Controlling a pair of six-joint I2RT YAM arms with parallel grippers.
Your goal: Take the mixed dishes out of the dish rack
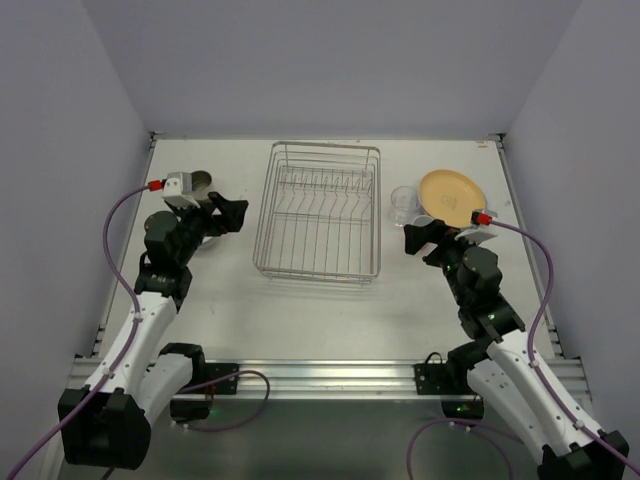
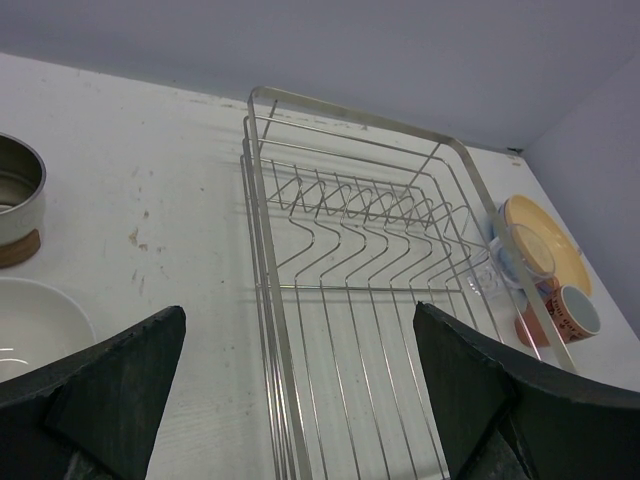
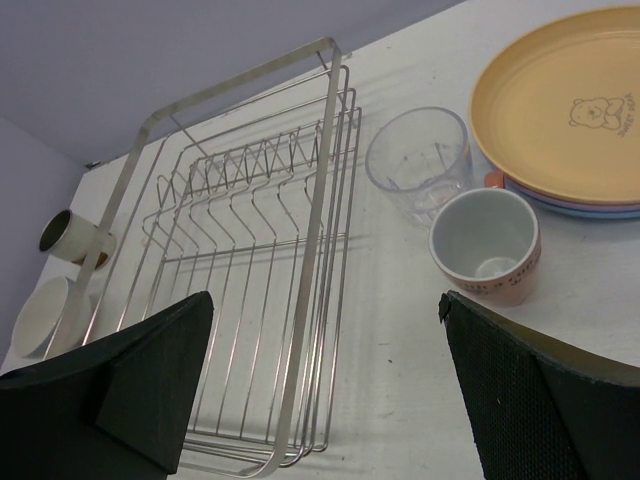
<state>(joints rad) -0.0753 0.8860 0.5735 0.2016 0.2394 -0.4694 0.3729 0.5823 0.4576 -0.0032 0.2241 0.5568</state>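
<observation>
Silver wire dish rack (image 1: 318, 210), round yellow plate (image 1: 451, 196), clear glass (image 1: 404, 205), left tool (image 1: 228, 213) and right tool (image 1: 418, 236) spread wide

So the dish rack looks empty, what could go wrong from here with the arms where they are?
The right gripper hangs open close to the mug and the clear glass; a careless swing could tip either, and the glass stands near the dish rack wall. The left gripper is open near the white bowl and small cup, so retreating low might clip them.
</observation>
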